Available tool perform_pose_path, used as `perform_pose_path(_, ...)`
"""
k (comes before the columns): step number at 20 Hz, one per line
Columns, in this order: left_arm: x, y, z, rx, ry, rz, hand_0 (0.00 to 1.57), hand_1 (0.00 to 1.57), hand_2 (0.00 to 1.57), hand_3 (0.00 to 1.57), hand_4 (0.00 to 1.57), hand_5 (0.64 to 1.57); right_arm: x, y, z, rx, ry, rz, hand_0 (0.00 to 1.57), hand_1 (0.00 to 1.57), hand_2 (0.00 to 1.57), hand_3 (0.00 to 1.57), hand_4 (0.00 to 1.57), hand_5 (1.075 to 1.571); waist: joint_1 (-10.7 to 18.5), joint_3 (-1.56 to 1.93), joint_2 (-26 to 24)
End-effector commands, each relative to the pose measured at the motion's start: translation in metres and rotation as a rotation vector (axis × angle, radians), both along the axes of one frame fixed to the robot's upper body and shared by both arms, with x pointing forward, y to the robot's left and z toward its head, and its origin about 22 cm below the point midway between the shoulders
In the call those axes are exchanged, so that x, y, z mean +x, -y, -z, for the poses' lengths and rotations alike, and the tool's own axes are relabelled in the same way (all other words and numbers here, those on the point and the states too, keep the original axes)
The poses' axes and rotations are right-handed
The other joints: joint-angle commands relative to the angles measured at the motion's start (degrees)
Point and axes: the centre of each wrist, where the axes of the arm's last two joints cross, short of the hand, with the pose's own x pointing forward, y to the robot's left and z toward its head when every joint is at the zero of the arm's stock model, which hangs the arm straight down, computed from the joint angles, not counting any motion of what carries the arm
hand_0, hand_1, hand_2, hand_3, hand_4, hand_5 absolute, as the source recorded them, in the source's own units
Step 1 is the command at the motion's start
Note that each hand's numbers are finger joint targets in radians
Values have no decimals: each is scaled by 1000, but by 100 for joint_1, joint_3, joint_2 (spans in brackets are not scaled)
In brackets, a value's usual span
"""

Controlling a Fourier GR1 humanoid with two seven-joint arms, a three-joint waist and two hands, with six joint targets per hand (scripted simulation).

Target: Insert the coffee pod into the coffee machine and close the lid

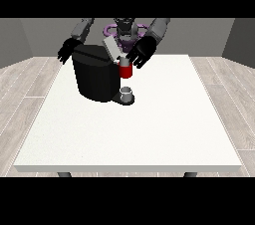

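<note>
A black coffee machine (pixel 94 77) stands on the white table (pixel 129 129) at the back left of centre. Its grey lid (pixel 112 49) is tilted up and open. The machine's red front part (pixel 126 70) sits under the lid, with something small and grey on top of it that may be the coffee pod (pixel 123 60). The hand at the view's right (pixel 141 53) hovers just right of the lid and above the red part, fingers spread and relaxed. The hand at the view's left (pixel 66 50) hangs behind the machine's left side, fingers spread, holding nothing.
A small grey cup (pixel 127 93) stands on the machine's dark base plate (pixel 123 100), below the red part. The robot's torso (pixel 124 30) is behind the machine. The table runs wide toward the front and right.
</note>
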Motion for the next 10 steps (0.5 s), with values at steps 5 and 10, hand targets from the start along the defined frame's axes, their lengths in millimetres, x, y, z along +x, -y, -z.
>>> perform_pose_path(5, 0, -11, 6, 46, -46, -7, 1105, 1105, 1151, 980, 413, 1571, -3, -10, -6, -2, -15, 7, 0, 0, 0, 0, 438, 1571, -7, -8, -203)
perform_pose_path(10, 1, 10, -3, 63, -5, 22, 1058, 1058, 1125, 961, 367, 1571, 8, -4, -2, 14, 10, 12, 0, 0, 0, 0, 458, 1571, 205, -5, -49)
